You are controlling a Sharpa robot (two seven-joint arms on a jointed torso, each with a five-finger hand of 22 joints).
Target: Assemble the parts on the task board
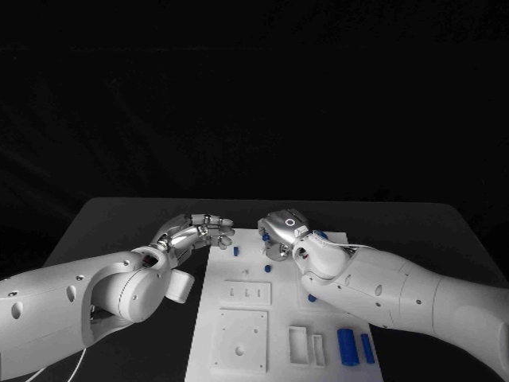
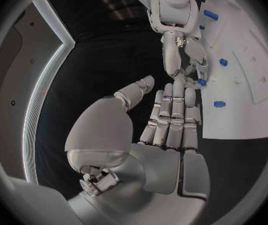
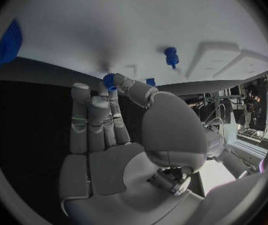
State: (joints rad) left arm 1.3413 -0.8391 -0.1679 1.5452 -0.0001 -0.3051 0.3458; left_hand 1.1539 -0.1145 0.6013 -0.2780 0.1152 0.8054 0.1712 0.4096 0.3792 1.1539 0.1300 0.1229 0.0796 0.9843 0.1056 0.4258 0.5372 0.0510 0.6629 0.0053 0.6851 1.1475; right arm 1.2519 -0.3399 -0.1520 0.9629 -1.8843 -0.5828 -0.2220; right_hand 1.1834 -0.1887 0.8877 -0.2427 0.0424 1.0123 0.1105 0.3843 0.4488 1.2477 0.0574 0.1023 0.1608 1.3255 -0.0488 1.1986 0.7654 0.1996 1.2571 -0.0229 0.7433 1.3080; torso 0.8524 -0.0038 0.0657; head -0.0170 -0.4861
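The black table is seen spread beneath both arms, and the white task board is laid on it, running from the centre of the head view toward 6 o'clock. The left hand is found at about 10 o'clock from the board's middle, just off the board's far left corner and over the table; its fingers are held straight, side by side, with the thumb set apart, and nothing is gripped in it. The right hand is placed at about 12 o'clock, over the board's far edge. A small blue part is pinched between its thumb and fingertips, right at the board's edge. Two long blue parts are seen lying side by side at about 4 o'clock on the board, near its right edge. A short blue peg is seen standing on the board, near the held part but apart from it.
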